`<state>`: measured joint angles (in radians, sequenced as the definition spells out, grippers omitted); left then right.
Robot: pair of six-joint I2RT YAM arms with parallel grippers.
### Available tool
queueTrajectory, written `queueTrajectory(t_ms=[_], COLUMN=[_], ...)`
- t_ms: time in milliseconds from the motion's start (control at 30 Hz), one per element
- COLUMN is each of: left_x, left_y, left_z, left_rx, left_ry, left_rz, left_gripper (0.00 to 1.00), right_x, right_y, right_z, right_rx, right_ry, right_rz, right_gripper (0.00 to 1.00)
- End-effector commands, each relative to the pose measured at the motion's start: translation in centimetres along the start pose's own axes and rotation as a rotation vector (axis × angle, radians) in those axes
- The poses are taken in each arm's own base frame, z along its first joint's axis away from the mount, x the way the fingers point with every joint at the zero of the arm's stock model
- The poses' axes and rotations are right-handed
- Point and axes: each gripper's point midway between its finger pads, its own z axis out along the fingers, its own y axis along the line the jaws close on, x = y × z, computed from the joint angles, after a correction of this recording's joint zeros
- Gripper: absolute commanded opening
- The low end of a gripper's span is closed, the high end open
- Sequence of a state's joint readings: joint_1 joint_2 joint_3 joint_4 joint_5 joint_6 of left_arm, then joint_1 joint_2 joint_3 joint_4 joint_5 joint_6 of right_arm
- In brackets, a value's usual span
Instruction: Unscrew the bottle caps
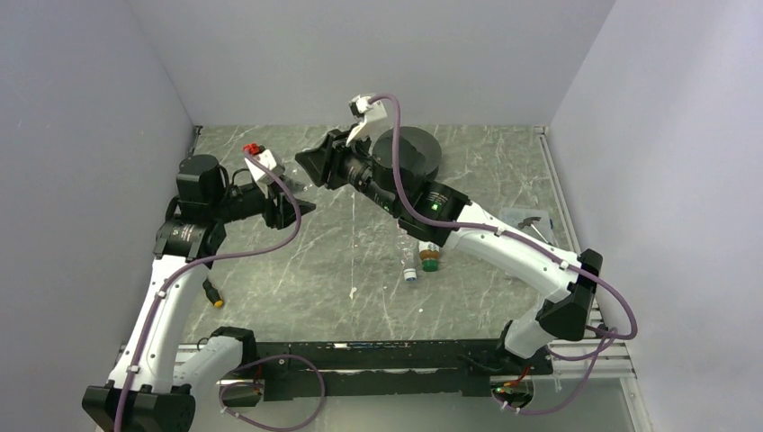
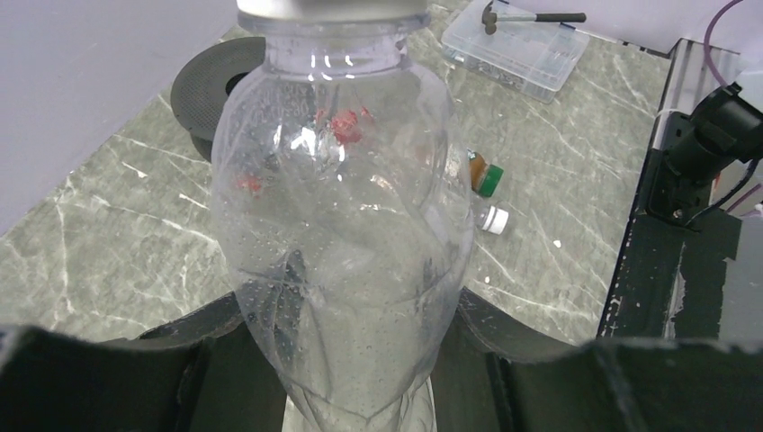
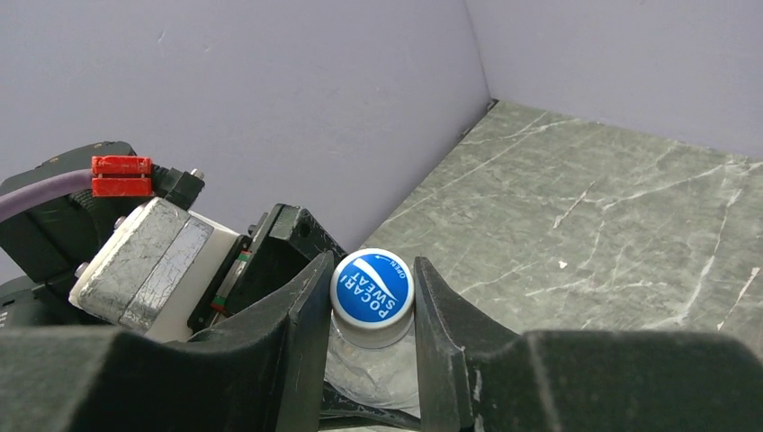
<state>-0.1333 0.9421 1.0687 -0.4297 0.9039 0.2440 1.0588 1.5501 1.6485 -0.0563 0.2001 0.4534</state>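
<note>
Left gripper [image 2: 355, 364] clamps clear bottle [image 2: 342, 225] by body. Bottle axis points straight at right gripper [image 3: 372, 270], its fingers closed end-on around blue cap [image 3: 372, 290].

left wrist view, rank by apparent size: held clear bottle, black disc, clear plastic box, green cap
1. held clear bottle (nearest the camera)
2. clear plastic box and black disc: alike, disc partly hidden, unranked
3. green cap

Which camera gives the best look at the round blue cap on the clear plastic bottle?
Right wrist: the blue cap faces the lens, gripped between the right gripper's fingers. Left wrist shows only its pale rim at the top edge; top external hides it.
</note>
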Motion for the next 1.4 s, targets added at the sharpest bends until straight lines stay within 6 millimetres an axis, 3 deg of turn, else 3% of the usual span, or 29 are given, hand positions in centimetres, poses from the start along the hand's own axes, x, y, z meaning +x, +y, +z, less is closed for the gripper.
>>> queueTrajectory(t_ms=[0, 300, 500, 633, 667, 733, 800, 900, 967, 1100, 1367], left_x=[-2.9, -4.9, -5.7, -5.4, -5.2, -4.6, -3.9, -2.6, -2.0, -1.5, -1.5], left_y=[-1.8, -7.6, -9.4, -9.5, -9.2, -8.4, -6.9, -4.6, -3.3, -0.8, 0.8], left_z=[-0.2, -1.6, -2.7, -2.8, -2.6, -2.1, -1.4, -0.7, -0.5, -0.2, -0.1], left_rx=[0.099, 0.449, 0.571, 0.570, 0.547, 0.491, 0.404, 0.275, 0.198, 0.054, -0.029], left_ry=[-0.067, -0.113, -0.124, -0.116, -0.112, -0.098, -0.078, -0.045, -0.034, -0.033, -0.033], left_rz=[0.011, -0.102, -0.121, -0.119, -0.110, -0.083, -0.049, 0.027, 0.072, 0.116, 0.114], left_gripper=[0.18, 0.17, 0.18, 0.18, 0.18, 0.18, 0.19, 0.19, 0.20, 0.22, 0.22], right_x=[-3.2, -3.8, -3.8, -4.0, -4.2, -4.9, -5.9, -7.2, -7.6, -6.3, -4.4], right_y=[1.9, 7.5, 8.0, 7.3, 6.8, 5.3, 3.7, 1.8, 0.6, -1.7, -0.8], right_z=[-1.1, -6.6, -9.0, -8.5, -8.1, -7.0, -6.3, -6.1, -5.7, -3.9, -1.5], right_rx=[-0.096, -0.605, -0.811, -0.769, -0.731, -0.601, -0.427, -0.229, -0.114, 0.069, 0.089], right_ry=[-0.064, -0.036, 0.012, 0.018, 0.011, -0.033, -0.100, -0.184, -0.203, -0.143, -0.085], right_rz=[-0.012, -0.116, -0.086, -0.098, -0.096, -0.091, -0.089, -0.072, -0.049, -0.007, 0.009], right_gripper=[0.00, 0.00, 0.00, 0.00, 0.14, 0.55, 0.82, 0.99, 1.00, 0.92, 0.80])
